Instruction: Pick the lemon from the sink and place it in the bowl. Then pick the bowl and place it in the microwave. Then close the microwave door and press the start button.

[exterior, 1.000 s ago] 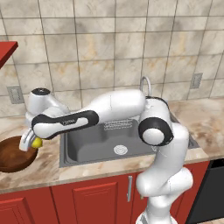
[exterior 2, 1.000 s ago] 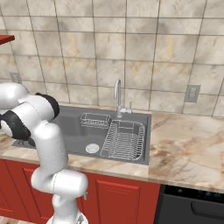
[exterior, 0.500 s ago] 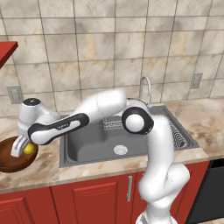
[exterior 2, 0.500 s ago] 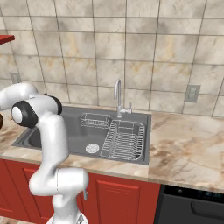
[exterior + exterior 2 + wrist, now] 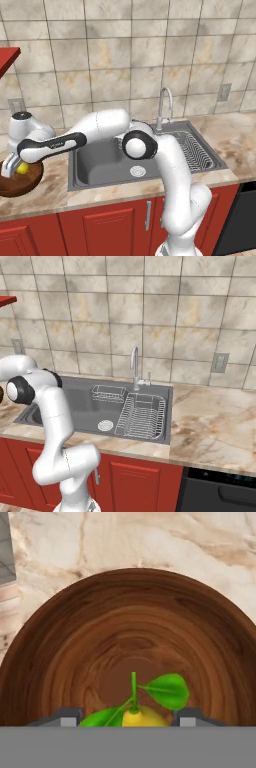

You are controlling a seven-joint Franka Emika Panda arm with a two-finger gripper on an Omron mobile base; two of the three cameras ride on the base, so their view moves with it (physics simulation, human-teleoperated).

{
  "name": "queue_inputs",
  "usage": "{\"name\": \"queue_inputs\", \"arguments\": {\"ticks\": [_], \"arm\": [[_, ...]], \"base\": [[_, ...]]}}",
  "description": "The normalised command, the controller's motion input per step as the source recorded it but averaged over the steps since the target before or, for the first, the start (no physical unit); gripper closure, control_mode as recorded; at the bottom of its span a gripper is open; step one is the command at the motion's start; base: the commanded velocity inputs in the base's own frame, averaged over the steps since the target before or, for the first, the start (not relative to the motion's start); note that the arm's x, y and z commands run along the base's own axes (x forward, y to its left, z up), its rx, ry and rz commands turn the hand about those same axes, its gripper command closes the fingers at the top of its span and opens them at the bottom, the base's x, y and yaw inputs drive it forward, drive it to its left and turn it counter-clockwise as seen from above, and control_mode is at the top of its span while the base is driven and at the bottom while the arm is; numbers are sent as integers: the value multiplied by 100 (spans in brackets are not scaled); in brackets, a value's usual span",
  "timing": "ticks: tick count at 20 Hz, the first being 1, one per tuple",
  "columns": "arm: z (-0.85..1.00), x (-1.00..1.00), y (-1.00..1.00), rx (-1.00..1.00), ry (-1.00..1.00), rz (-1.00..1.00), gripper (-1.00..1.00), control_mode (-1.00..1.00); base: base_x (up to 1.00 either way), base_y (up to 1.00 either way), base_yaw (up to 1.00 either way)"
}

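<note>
The dark reddish-brown bowl (image 5: pixel 20 183) sits on the counter left of the sink (image 5: pixel 100 165). My gripper (image 5: pixel 14 168) hangs just over the bowl's inside, pointing down. The yellow lemon (image 5: pixel 22 168), with a green stem and leaves, is held above the bowl's bottom between my fingers. In the hand view the lemon (image 5: pixel 144 717) sits between the two fingertips (image 5: pixel 67 717), and the gripper (image 5: pixel 128 718) is closed on it. The bowl's (image 5: pixel 130 637) glossy inside spreads out behind it.
The sink (image 5: pixel 75 401) holds a wire dish rack (image 5: pixel 142 416), a small wire basket (image 5: pixel 109 392) and a curved steel tap (image 5: pixel 135 368). Wall outlets (image 5: pixel 16 105) sit on the tiled backsplash. A red shelf edge (image 5: pixel 7 57) juts out at upper left.
The arm has swung further left and carried the lemon over the bowl. The jaws still grip the lemon.
</note>
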Motion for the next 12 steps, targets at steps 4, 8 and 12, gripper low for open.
{"name": "queue_inputs", "arguments": {"ticks": [4,8,12], "arm": [[0,9,-2,0,3,-1,-100,-100],[0,0,-24,2,4,-6,-100,-100],[9,-2,-69,12,3,-14,-100,-100]], "base": [[0,0,0],[0,0,0],[0,0,0]]}}
